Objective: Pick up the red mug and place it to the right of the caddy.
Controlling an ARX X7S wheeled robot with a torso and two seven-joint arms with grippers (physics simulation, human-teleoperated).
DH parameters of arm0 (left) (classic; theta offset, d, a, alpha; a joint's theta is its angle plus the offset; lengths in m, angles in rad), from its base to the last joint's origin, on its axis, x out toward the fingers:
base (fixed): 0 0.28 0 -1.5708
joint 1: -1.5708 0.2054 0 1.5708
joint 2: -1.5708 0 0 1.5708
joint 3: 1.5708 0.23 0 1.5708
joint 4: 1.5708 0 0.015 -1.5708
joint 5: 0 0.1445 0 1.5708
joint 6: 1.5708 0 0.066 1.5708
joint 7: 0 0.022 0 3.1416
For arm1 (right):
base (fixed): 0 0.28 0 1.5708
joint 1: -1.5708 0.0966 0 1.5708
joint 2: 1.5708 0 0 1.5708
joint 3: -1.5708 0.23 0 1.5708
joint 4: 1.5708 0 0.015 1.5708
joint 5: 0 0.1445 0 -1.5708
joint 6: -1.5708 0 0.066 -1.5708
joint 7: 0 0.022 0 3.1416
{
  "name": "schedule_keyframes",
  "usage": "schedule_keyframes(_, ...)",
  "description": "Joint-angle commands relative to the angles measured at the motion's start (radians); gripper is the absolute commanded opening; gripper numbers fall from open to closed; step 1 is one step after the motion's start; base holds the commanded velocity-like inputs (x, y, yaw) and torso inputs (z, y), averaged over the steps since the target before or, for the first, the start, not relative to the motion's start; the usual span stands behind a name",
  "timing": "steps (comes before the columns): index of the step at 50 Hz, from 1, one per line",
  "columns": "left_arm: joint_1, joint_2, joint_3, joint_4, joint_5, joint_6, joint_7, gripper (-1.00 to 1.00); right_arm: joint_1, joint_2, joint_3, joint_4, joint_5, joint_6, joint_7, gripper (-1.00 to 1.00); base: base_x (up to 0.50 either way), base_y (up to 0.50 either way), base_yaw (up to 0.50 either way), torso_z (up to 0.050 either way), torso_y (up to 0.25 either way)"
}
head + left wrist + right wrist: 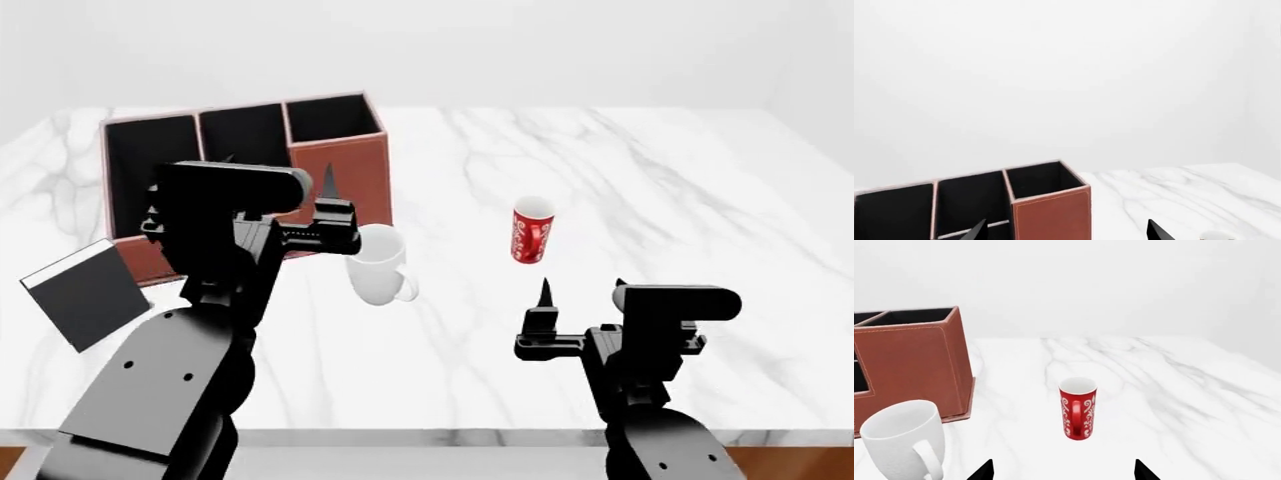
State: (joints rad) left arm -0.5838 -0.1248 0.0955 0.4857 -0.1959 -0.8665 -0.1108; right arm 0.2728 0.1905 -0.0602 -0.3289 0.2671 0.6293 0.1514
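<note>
The red mug (1077,409) stands upright on the marble table (667,180), right of the caddy (340,165), handle toward the right gripper (1062,471), whose jaws are spread and empty. It looks stiff, glazed, likely slippery: grip the body across. White scrollwork, no readable writing. The left gripper (1066,234) is also spread, near the white mug (378,263)

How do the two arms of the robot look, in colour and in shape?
Both arms are matt black all over, made of blocky, angular segments. The left arm looks bulkier in the head view. Each pincer, left and right, ends in thin, pointed black fingers. No cables, markings or sleeves are visible.
</note>
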Motion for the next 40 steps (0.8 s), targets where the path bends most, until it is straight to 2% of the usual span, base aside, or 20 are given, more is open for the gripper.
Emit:
schedule_keyframes(1,-0.118,-0.006,0.003,0.055,-0.023,-0.13,-0.012,1.0,0.055,0.02,0.003,-0.034,0.024,0.088,0.015,1.0,0.5,0.0,0.0,0.0,0.0)
schedule_keyframes(40,-0.114,-0.028,0.03,0.033,-0.034,-0.095,-0.042,1.0,0.051,0.029,-0.01,0.006,0.039,0.064,0.021,1.0,0.5,0.0,0.0,0.0,0.001)
